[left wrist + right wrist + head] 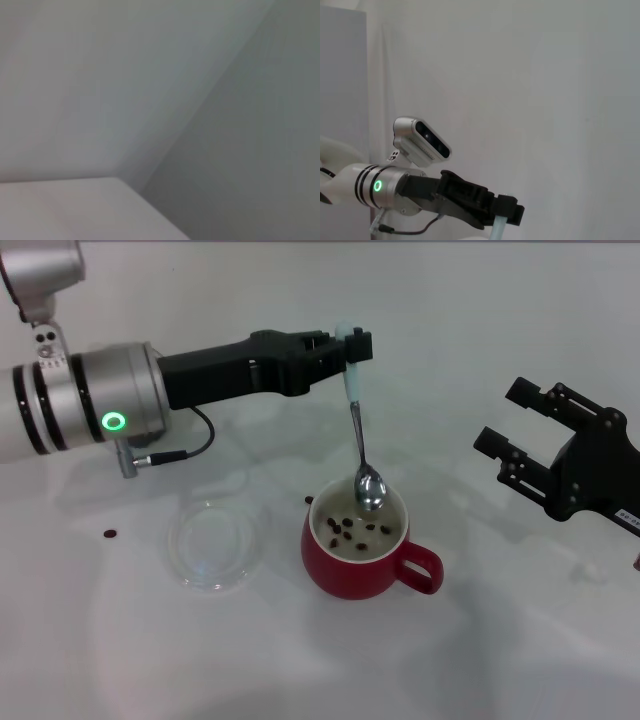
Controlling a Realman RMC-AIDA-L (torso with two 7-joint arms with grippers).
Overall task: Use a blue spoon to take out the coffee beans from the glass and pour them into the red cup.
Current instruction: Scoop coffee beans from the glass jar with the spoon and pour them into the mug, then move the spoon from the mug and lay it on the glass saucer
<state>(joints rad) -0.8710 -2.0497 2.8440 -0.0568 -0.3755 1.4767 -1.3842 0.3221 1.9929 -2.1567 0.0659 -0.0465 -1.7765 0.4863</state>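
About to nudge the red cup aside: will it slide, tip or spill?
Probably slides rather than tips: the red cup is squat, on a smooth table. Its few beans lie low, so spilling seems unlikely. First lift the spoon, held by the left gripper.

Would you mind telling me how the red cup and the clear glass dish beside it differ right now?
The red cup is opaque, squat and has a loop handle; the clear glass dish is see-through, flat and shows no handle. The cup holds coffee beans, with the blue spoon hanging over it from the left gripper; the dish looks empty. Both stand upright on the table.
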